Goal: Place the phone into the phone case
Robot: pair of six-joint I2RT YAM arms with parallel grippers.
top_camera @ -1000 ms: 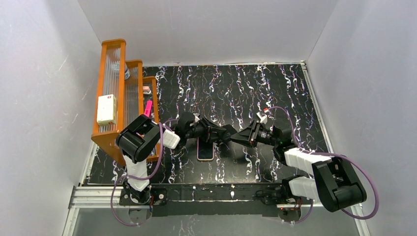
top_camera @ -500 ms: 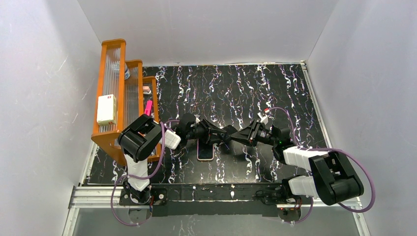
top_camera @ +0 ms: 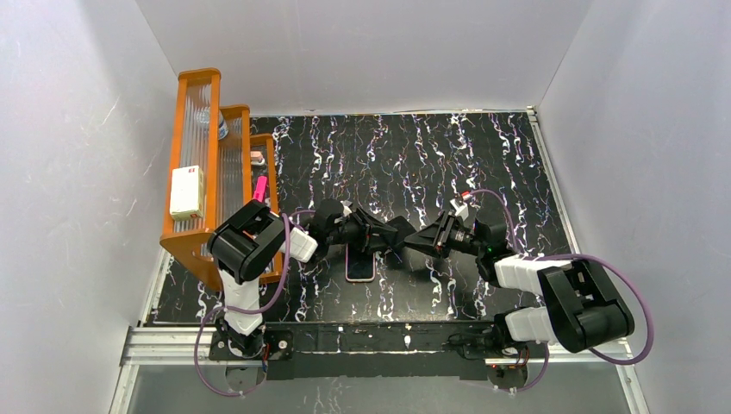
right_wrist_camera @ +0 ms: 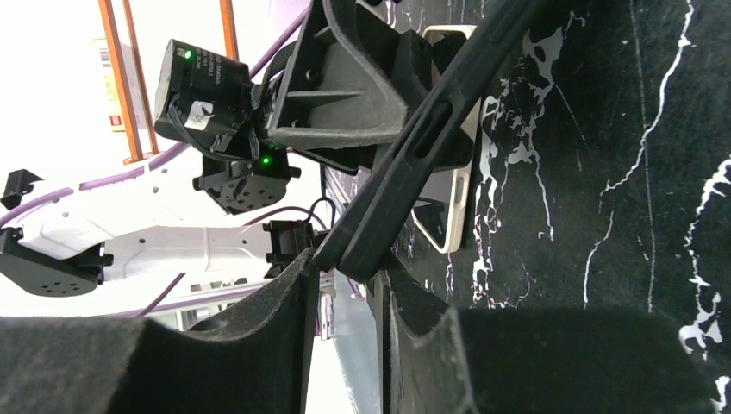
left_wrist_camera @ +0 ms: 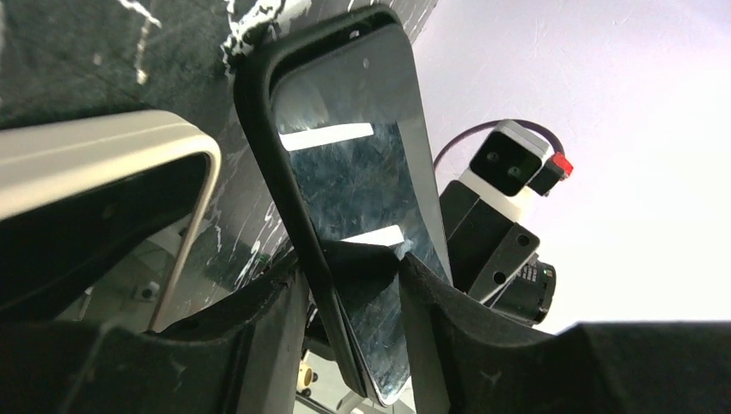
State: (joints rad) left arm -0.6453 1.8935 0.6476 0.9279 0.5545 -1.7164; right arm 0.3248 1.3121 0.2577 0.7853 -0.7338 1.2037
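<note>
Top view: you're seeing both arms reaching in over the table (top_camera: 483, 147), with the left gripper (top_camera: 388, 236) and right gripper (top_camera: 417, 241) meeting tip to tip just right of the case (top_camera: 360, 279). The case is lying flat toward the near edge, and a dark surface is showing inside its pale pink rim. Whatever is sitting between the tips is too dark to make out from up here. The orange rack (top_camera: 194, 147) is standing at the left edge, well apart. Left wrist: you're looking at the left fingers (left_wrist_camera: 276, 319) part open around the lower part of a black phone (left_wrist_camera: 353, 172). Its glass face is toward the camera and it's tilting up off the table. The case rim is lying to its left, not touching. Right wrist: the right fingers (right_wrist_camera: 284, 319) are clamping one end of that black phone, which is slanting edge-on. The left gripper is part open around it further along. The case is lying flat on the table behind it.
</note>
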